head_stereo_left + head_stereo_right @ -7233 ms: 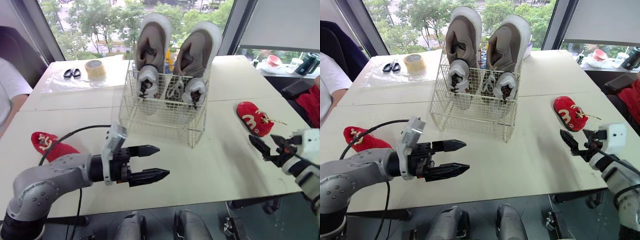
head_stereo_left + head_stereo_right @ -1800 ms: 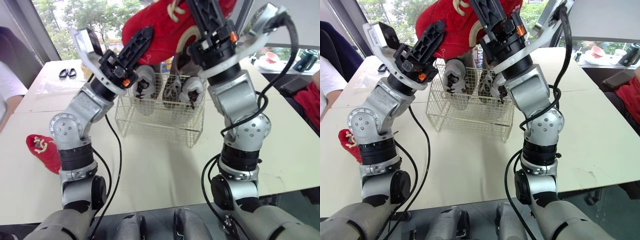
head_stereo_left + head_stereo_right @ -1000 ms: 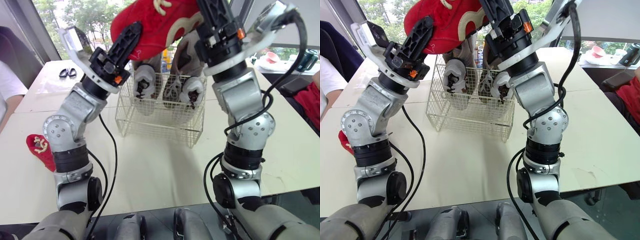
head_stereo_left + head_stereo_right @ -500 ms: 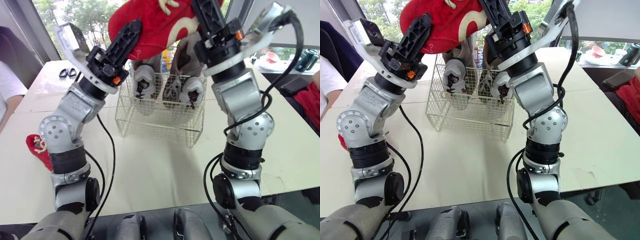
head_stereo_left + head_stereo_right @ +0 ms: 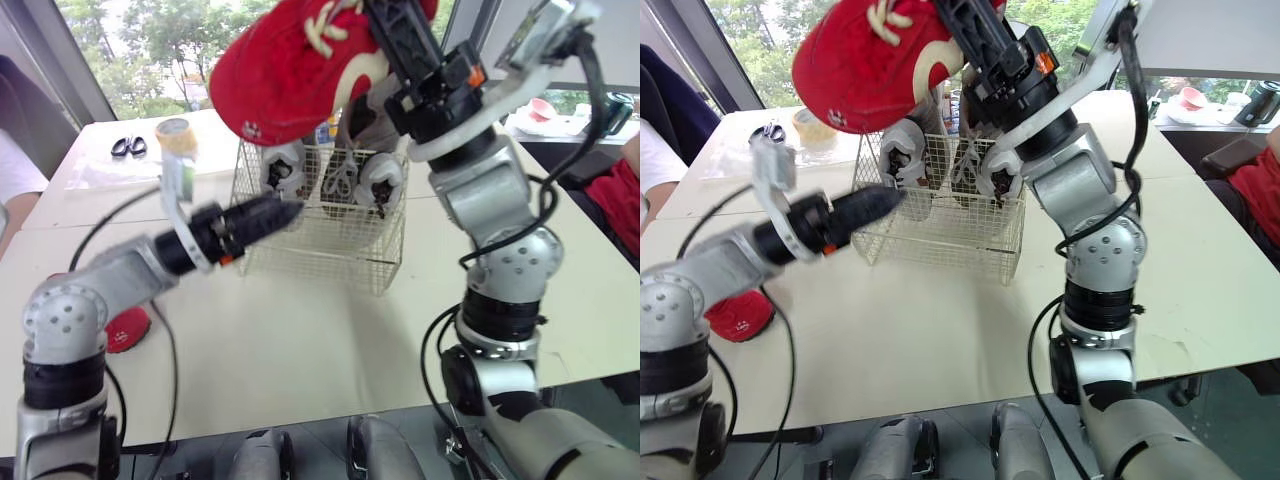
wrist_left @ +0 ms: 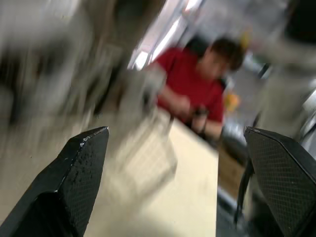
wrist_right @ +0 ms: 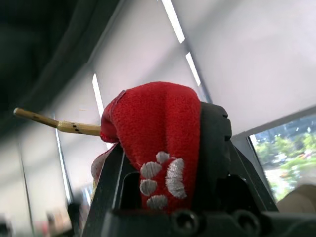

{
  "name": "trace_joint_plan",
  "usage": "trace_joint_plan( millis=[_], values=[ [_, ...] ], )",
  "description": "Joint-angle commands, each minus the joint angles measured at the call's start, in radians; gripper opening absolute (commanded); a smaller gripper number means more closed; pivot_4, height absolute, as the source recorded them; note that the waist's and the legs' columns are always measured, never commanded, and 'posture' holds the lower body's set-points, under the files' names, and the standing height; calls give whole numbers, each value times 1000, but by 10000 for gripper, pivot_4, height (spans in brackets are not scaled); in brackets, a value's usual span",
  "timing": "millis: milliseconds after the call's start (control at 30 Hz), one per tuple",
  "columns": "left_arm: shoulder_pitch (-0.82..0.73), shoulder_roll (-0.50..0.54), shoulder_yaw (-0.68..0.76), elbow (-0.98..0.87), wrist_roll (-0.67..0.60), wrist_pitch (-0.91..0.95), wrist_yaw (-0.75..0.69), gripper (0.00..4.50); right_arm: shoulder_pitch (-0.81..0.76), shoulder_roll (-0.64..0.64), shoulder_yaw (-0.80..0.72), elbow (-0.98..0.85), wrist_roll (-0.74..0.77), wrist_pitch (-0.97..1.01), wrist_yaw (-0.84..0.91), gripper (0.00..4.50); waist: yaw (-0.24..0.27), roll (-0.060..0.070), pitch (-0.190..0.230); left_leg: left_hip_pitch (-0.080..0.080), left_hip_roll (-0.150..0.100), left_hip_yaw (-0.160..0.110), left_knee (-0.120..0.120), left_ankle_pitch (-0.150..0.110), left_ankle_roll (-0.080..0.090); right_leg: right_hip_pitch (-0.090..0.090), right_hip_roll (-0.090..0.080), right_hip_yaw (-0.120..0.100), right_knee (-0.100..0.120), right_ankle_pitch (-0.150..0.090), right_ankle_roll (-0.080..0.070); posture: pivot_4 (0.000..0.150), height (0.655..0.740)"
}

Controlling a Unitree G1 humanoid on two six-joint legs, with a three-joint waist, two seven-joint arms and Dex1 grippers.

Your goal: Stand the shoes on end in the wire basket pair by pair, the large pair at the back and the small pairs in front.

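Now my right gripper (image 7: 166, 163) clamps the fuzzy red slipper (image 5: 290, 75), rounded and stitched with cream embroidery, high above the white wire basket (image 5: 330, 238); my left gripper (image 5: 282, 211) has come off it and dropped beside the basket's front corner, jaws spread wide, empty

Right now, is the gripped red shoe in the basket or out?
Out. The right gripper holds the red shoe in the air above the basket.
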Motion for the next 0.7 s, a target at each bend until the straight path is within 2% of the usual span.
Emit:
trace_joint_plan(
  millis=[33,100,167,233,400,567,700],
  values=[
    [32,115,29,-145,55,18,-27,44348,2,-240,49,5,-87,132,223,10535,0,0,0,0,0,0,0,0,0,0,0,0,0,0,-1,1500,7400],
    [48,167,19,-168,96,31,10,44348,0,-500,-107,131,-39,185,472,10535,27,-1,1,0,-2,-1,0,0,0,2,-2,-1,-1,-3,-4,1500,7400],
    [61,182,24,-189,126,10,27,44348,6,-596,-122,186,-58,167,579,10535,51,0,2,-1,-4,-3,2,-1,2,6,-3,-2,-9,-4,-6,1500,7400],
    [90,198,44,-225,170,-15,38,44348,11,-625,-119,227,-101,138,631,10535,48,0,1,-4,-3,0,1,-1,6,5,-2,-2,-17,-2,-8,1500,7400],
    [226,219,109,-245,194,-33,-24,44348,24,-648,-167,281,-158,127,678,10535,10,-1,1,-3,0,3,-3,-2,4,2,-1,-2,-14,1,-3,1500,7400],
    [216,154,114,-197,192,-89,-44,44348,75,-658,-175,237,-189,139,686,10535,14,-1,1,-6,0,0,-3,0,1,0,2,-3,-14,1,-3,1500,7400],
    [211,103,60,-234,182,-99,-42,44348,123,-626,-151,192,-229,116,685,10535,24,-1,1,-6,1,0,-1,0,1,1,1,-3,-15,1,-4,1500,7400]
  ],
)
